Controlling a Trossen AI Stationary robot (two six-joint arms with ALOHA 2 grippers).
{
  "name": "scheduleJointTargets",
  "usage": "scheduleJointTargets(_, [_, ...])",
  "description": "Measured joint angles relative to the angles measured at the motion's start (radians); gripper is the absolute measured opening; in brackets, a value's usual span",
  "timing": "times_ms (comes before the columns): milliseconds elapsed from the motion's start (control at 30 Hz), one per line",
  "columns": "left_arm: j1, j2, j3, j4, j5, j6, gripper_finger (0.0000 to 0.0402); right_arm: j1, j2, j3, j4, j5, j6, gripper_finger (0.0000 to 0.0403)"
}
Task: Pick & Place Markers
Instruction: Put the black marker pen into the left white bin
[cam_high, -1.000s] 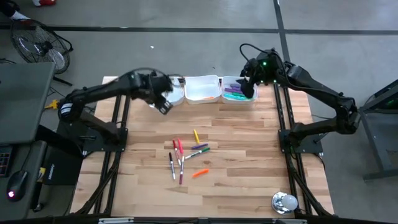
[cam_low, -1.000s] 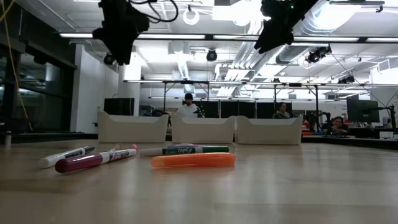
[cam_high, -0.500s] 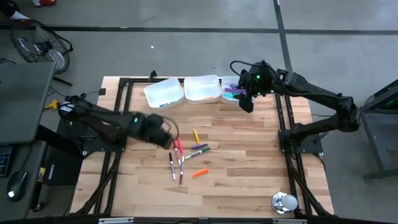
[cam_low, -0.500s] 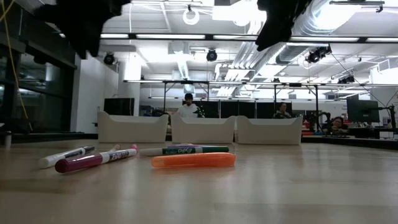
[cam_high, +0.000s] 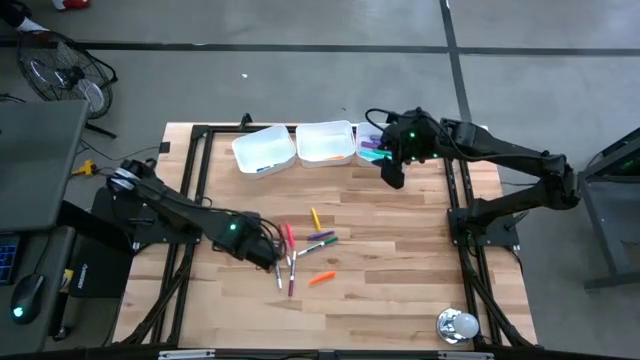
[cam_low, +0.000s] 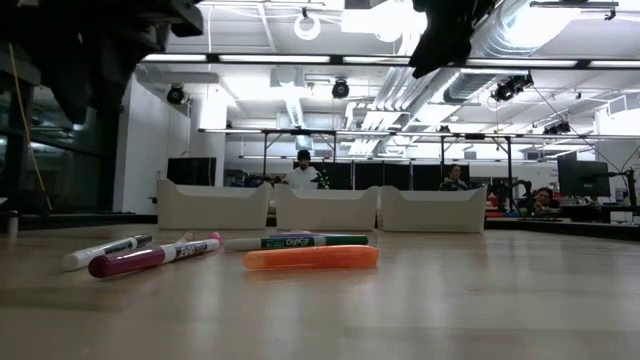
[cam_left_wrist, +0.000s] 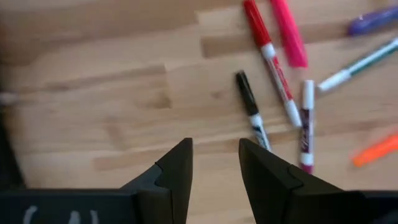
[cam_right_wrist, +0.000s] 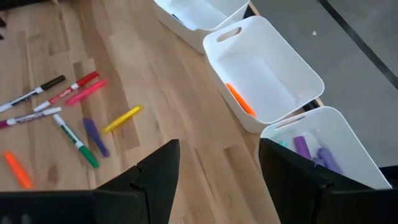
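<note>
Several markers lie flat in a loose cluster mid-table: yellow (cam_high: 315, 218), red (cam_high: 283, 237), pink (cam_high: 291, 237), purple (cam_high: 320, 236), green (cam_high: 322, 245), black (cam_high: 277, 268) and orange (cam_high: 321, 278). My left gripper (cam_high: 270, 252) hangs open at the cluster's left edge, pointing down. In its wrist view the gripper (cam_left_wrist: 214, 168) is empty, with the black marker (cam_left_wrist: 249, 106) just ahead of the fingertips. My right gripper (cam_high: 390, 175) hovers open and empty beside the right tray (cam_high: 372, 157). That tray (cam_right_wrist: 323, 146) holds purple markers (cam_right_wrist: 301, 146). The middle tray (cam_right_wrist: 264, 68) holds an orange one (cam_right_wrist: 239, 99).
Three white trays stand in a row at the far edge: left (cam_high: 265, 150), middle (cam_high: 327, 142) and right. A shiny metal dome (cam_high: 458, 325) sits at the near right corner. Bare wood lies near the front edge. People sit in the room behind (cam_low: 303, 172).
My left gripper has swung from above the left tray toward the near edge and down, rolling its wrist, and now hangs by the marker cluster. My right gripper has drifted from over the right tray a little toward the near edge and left. The markers have not moved.
</note>
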Motion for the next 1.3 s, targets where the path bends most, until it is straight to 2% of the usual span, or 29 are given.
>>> scheduleJointTargets(633, [0.001, 0.217, -0.003, 0.299, 0.086, -0.054, 0.0127, 0.069, 0.000, 0.000, -0.007, 0.048, 0.045, 0.0209])
scheduleJointTargets(1100, [0.001, 0.311, -0.003, 0.342, 0.111, -0.069, 0.0127, 0.069, 0.000, 0.000, -0.040, 0.038, 0.060, 0.0209])
scheduleJointTargets(1300, [0.001, 0.359, -0.002, 0.355, 0.157, -0.067, 0.0127, 0.069, 0.000, 0.000, -0.051, 0.038, 0.060, 0.0209])
